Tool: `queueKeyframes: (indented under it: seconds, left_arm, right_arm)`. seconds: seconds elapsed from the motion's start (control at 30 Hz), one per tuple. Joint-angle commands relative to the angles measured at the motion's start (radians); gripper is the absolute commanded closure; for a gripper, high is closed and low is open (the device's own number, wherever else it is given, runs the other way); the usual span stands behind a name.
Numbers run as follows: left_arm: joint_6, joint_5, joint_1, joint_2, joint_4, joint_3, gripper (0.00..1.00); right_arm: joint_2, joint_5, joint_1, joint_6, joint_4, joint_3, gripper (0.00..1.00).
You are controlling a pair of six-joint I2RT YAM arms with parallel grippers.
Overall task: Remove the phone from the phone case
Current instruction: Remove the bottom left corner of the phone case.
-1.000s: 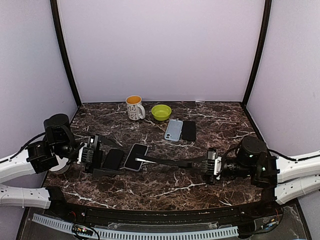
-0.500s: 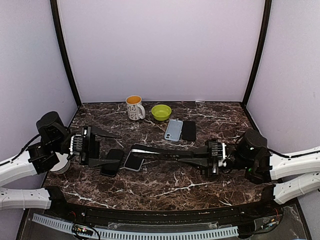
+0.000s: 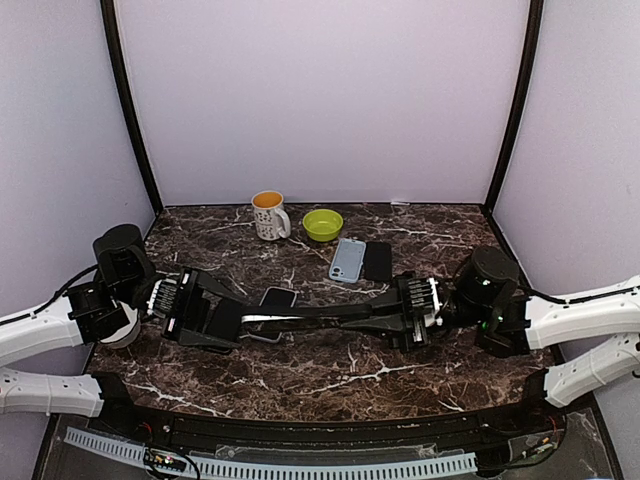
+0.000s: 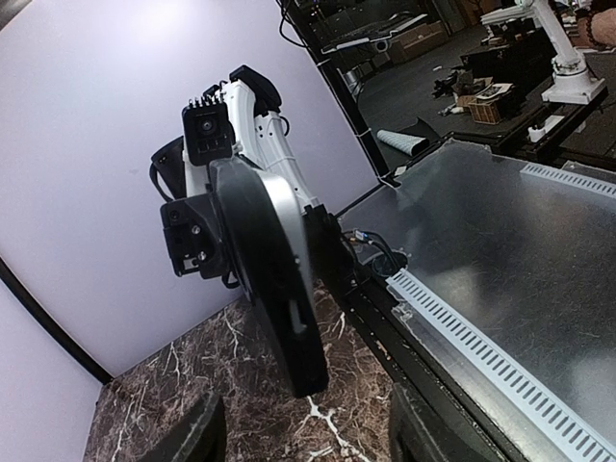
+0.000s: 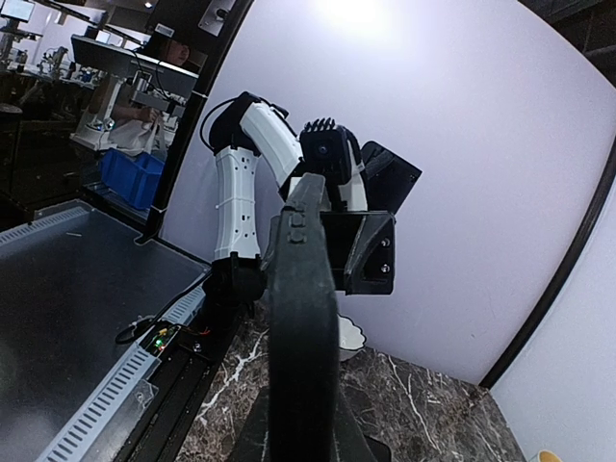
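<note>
Phone case: dark slab, held edge-up above the table, roughly mid-table, reaching from the right arm toward the left. The left wrist view shows a silver layer, the phone, seated against the dark shell (not separated).

Right gripper: clamped tight on 1 end of the case.

Left gripper: 2 fingers spread apart with nothing between them. The case's free end sits just ahead of the gap; contact not evident.

On the table just behind the case lies a 2nd phone with a pale edge. Farther back: pale blue phone beside a black case, green bowl, mug.
</note>
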Motion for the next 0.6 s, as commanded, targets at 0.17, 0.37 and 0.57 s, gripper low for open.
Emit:
queueKeyframes:
  seconds: [0.17,0.37,0.57]
  left_arm:
    - [-0.034,0.068,0.003,0.003,0.016,0.024,0.47]
    - [-0.03,0.11,0.004,0.007,-0.004,0.027,0.55]
    - [-0.018,0.127,0.004,0.013,-0.028,0.034,0.61]
  right_arm:
    - [0.071,-0.07,-0.009,0.02,0.137,0.096,1.0]
    - [0.099,-0.09,-0.01,0.022,0.147,0.118,1.0]
    - [0.115,-0.115,-0.012,0.029,0.148,0.133,1.0]
